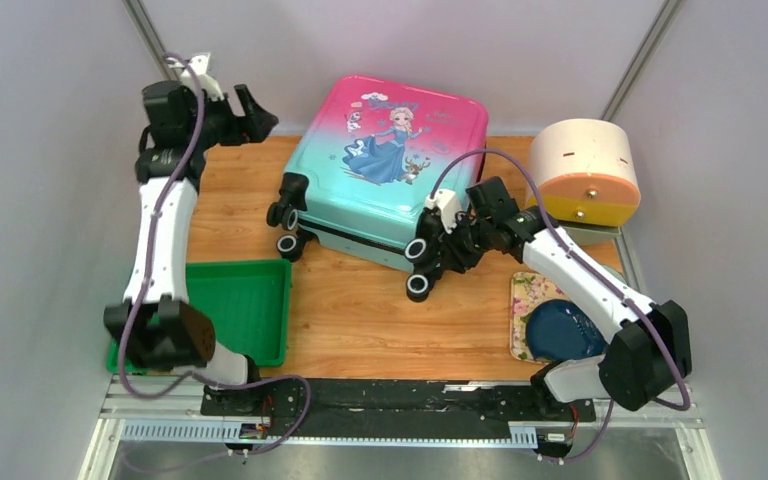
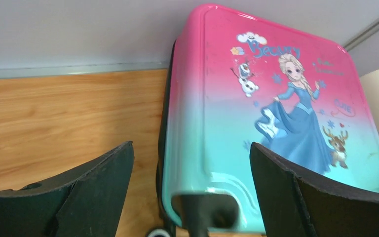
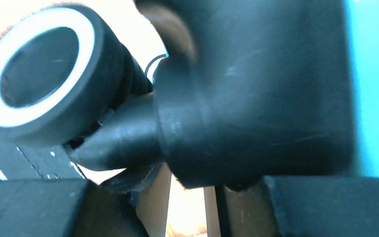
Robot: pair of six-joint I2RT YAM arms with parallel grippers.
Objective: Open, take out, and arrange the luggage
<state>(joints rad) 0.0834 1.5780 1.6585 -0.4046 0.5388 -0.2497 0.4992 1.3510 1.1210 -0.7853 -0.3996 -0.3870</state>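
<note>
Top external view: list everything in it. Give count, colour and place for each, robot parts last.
luggage: one, pink-to-teal with a princess print and black wheels, lying flat at back centre, looks closed
green tray: one, green, front left by the left arm
round container: one, cream with an orange face, back right
floral tray: one, flower-patterned, front right, partly under the right arm
blue dish: one, dark blue, on the floral tray
table: one, wood-toned, under everything
left gripper: one, black, open, raised at back left, apart from the luggage
right gripper: one, black, at the luggage's near right wheels; grip unclear
</note>
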